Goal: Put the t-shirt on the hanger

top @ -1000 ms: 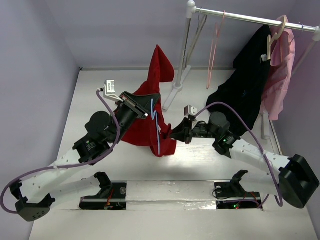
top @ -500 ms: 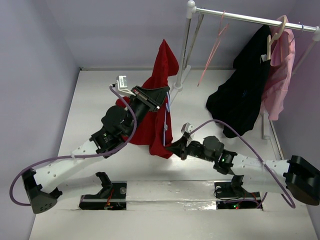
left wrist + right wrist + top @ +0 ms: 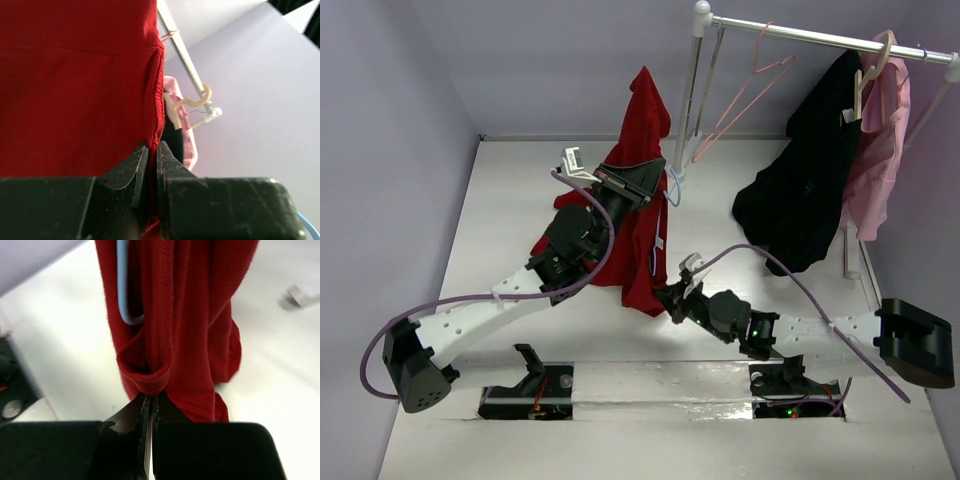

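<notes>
Seeing left claw (image 3: 152,148) clamped on red t-shirt (image 3: 75,90) edge, right claw (image 3: 151,400) pinching its hem, blue hanger (image 3: 122,282) tucked between folds.

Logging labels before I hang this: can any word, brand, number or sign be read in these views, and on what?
No text can be read in any view.
White tag at the collar of the black garment: too small to read.
t-shirt, hanger, rack: no print visible.
</notes>
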You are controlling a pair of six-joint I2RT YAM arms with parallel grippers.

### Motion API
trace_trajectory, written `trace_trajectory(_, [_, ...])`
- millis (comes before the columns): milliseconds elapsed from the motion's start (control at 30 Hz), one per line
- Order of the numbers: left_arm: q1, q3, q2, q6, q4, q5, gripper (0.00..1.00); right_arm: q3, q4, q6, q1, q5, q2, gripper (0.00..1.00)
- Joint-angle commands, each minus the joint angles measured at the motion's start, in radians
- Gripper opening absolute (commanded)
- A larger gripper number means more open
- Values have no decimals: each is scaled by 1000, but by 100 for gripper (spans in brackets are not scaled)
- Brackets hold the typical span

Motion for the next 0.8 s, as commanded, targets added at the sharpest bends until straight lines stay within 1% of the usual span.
trace_trajectory(0, [10, 34, -9, -52, 228, -33, 0, 11, -5, 52, 52, 197, 62, 0])
trace_trajectory(200, [10, 9, 12, -112, 286, -42, 0, 38, -54, 117, 65, 274, 85, 0])
trace_trajectory(300, [10, -8, 35, -140, 337, -32, 0, 66, -59, 126, 65, 235, 102, 0])
trace_trajectory(333, [10, -32, 41, -147, 387, -18, 0, 66, -48, 128, 65, 215, 96, 0])
trace_trajectory(367, [10, -41, 48, -152, 413, -15, 0, 69, -48, 131, 65, 170, 86, 0])
trace_trajectory(467, [10, -63, 61, -109, 447, -55, 0, 109, -144, 167, 75, 145, 24, 0])
trace_trajectory(500, [10, -67, 67, -93, 449, -59, 0, 128, -210, 177, 75, 140, 5, 0])
trace_trajectory(567, [10, -87, 74, -37, 462, -75, 0, 142, -275, 209, 88, 122, -45, 0])
trace_trajectory(600, [10, -96, 77, -23, 467, -76, 0, 152, -344, 221, 88, 119, -56, 0])
trace_trajectory(633, [10, -110, 78, -26, 491, -85, 0, 167, -375, 253, 88, 120, -64, 0])
trace_trajectory(700, [10, -149, 89, -48, 531, -79, 0, 162, -384, 275, 88, 117, -67, 0])
trace_trajectory(767, [10, -132, 103, -77, 538, -55, 0, 150, -380, 298, 97, 128, -26, 0])
